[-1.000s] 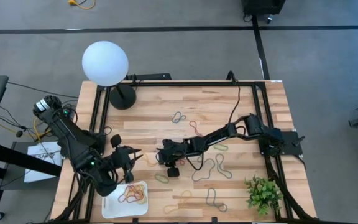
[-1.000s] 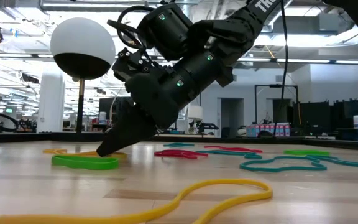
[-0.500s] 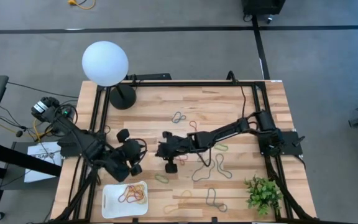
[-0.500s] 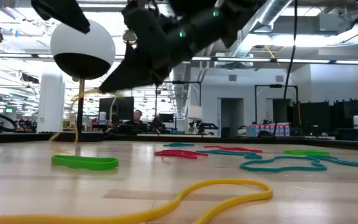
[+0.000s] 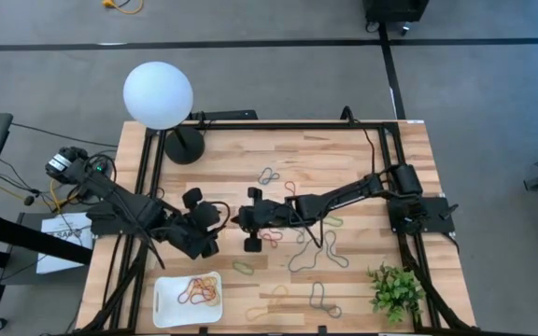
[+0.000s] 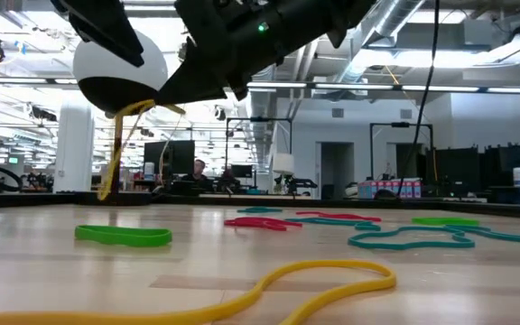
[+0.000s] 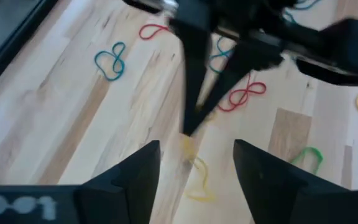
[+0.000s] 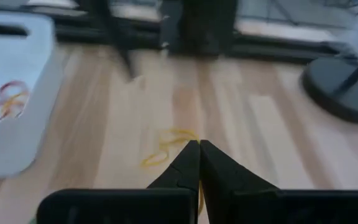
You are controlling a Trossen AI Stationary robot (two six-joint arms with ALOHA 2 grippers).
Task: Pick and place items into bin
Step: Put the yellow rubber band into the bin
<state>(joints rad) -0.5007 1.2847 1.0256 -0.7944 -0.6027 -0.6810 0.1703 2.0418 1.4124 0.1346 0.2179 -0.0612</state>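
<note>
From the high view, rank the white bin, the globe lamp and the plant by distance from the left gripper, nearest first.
Left gripper sits left of table centre.
1. White bin, just below it at the table's near-left edge.
2. Globe lamp, up at the far-left corner.
3. Plant, across at the near-right corner.

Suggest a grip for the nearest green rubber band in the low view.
Pinch one strand on a long side of the green rubber band, fingers coming straight down from above. It lies flat on the table as a thin, elongated loop, so a sideways approach would likely catch nothing.
</note>
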